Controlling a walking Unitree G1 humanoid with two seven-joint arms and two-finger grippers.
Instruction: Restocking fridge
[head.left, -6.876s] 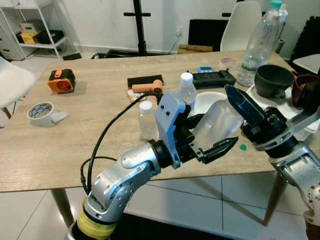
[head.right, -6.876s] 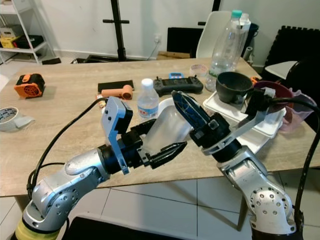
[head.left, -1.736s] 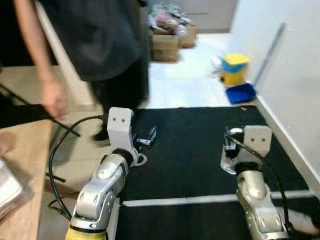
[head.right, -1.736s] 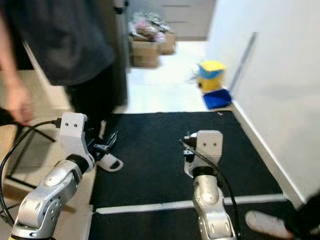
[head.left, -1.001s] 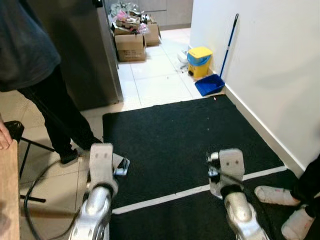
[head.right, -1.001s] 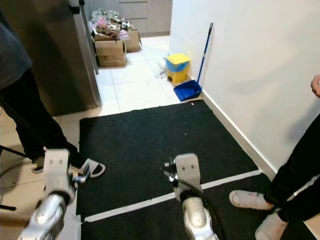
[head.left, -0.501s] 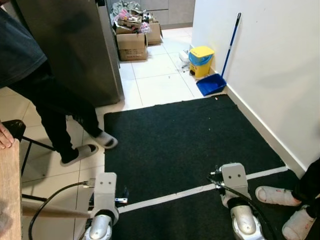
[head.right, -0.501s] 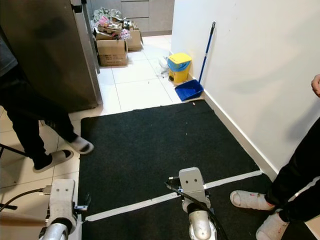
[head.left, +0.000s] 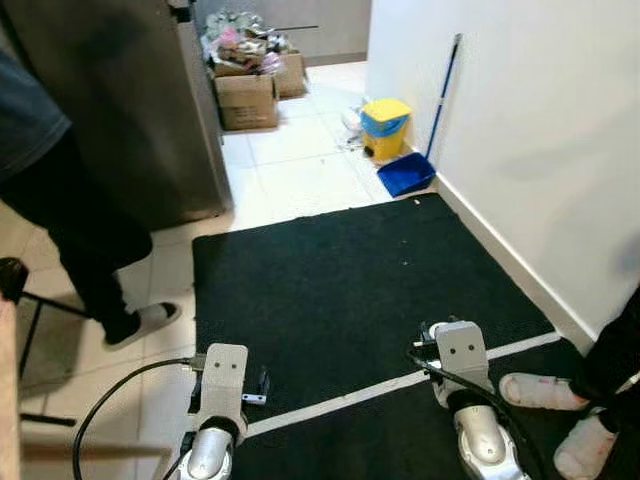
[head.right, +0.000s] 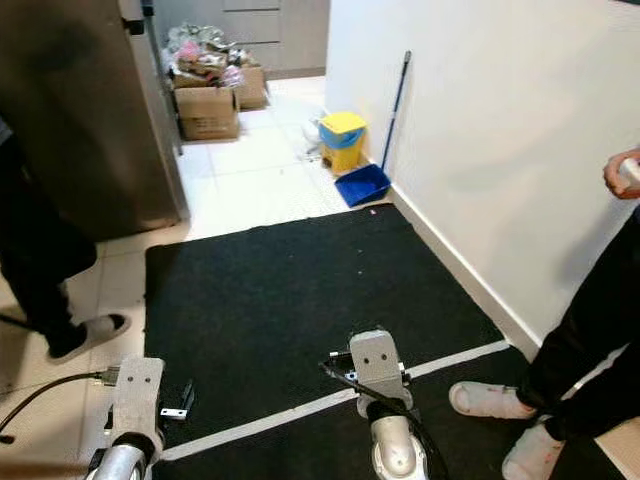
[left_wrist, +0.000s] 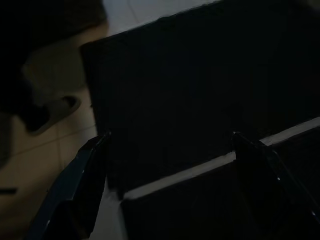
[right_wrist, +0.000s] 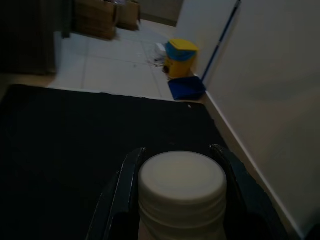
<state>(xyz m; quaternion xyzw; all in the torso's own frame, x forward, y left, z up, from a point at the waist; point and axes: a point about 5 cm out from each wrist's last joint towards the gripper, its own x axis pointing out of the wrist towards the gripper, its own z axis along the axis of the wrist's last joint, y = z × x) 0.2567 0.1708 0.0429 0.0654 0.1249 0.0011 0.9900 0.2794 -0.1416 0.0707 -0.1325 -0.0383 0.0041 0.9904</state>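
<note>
My right gripper (right_wrist: 176, 151) is shut on a clear bottle with a white cap (right_wrist: 182, 186), which stands between its two black fingers in the right wrist view. The left gripper (left_wrist: 170, 136) is open, with the black mat, tiled floor and a person's foot beyond its fingers. Both arms hang low over the mat, the left arm (head.left: 222, 380) and the right arm (head.left: 458, 355). The tall grey fridge (head.left: 110, 100) stands at the far left with its door closed.
A person in dark clothes (head.left: 60, 200) stands in front of the fridge. Another person's feet (head.left: 545, 395) are at the right by the white wall. A black mat (head.left: 330, 290) with a white tape line covers the floor. Cardboard boxes (head.left: 250, 90), a yellow bin (head.left: 386, 125) and a blue dustpan (head.left: 405, 175) lie beyond.
The view has turned from the table to the floor by the fridge and shifted slightly since half a second ago. The person at the left has moved a foot. Both arms stay low.
</note>
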